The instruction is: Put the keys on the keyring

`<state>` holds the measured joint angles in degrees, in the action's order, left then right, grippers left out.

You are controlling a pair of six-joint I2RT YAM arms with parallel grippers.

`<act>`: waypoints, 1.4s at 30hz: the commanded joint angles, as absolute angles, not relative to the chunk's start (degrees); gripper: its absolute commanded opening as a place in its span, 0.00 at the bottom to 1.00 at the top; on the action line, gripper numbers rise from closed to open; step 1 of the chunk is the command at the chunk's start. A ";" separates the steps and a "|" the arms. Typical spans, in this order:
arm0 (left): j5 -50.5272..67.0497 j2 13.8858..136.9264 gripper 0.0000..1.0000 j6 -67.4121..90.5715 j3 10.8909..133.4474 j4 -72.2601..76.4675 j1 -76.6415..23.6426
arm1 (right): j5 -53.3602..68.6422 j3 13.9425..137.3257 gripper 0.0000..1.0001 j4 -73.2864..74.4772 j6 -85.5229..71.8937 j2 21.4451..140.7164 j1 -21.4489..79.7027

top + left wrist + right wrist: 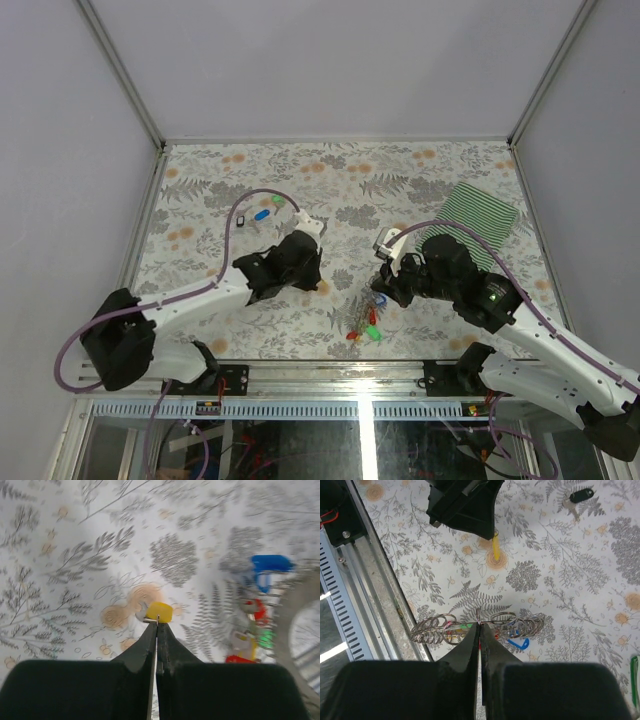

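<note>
My right gripper [479,626] is shut on the keyring [495,622], seen edge-on as a thin wire threaded with several small split rings; in the top view the gripper [383,290] holds it near the middle of the table. Red, green and blue keys [365,327] hang from it. My left gripper [157,622] is shut on a yellow-headed key [159,611], which also shows in the right wrist view [495,550] near the top centre. The ring's grey arc [300,605] and the hanging keys [257,611] show at the right of the left wrist view. The left gripper [316,284] faces the right one.
A loose blue key [262,213] and green key [277,200] lie at the back left. A black key [580,495] lies on the floral tabletop. The green striped cloth [480,225] is at the right. The metal frame rail [365,580] runs along the near edge.
</note>
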<state>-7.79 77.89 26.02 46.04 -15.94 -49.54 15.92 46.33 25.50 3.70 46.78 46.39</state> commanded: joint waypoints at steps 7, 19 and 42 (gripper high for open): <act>-0.67 71.52 0.00 13.32 55.49 -17.82 -49.99 | 16.73 52.02 0.00 17.48 8.67 46.74 46.76; 6.33 57.76 0.00 1.58 55.34 -14.05 -49.93 | 28.38 60.13 0.00 21.90 11.54 52.38 46.75; 9.34 53.43 0.00 -0.34 57.61 -13.66 -49.94 | 33.20 45.49 0.00 -0.34 40.68 36.20 46.70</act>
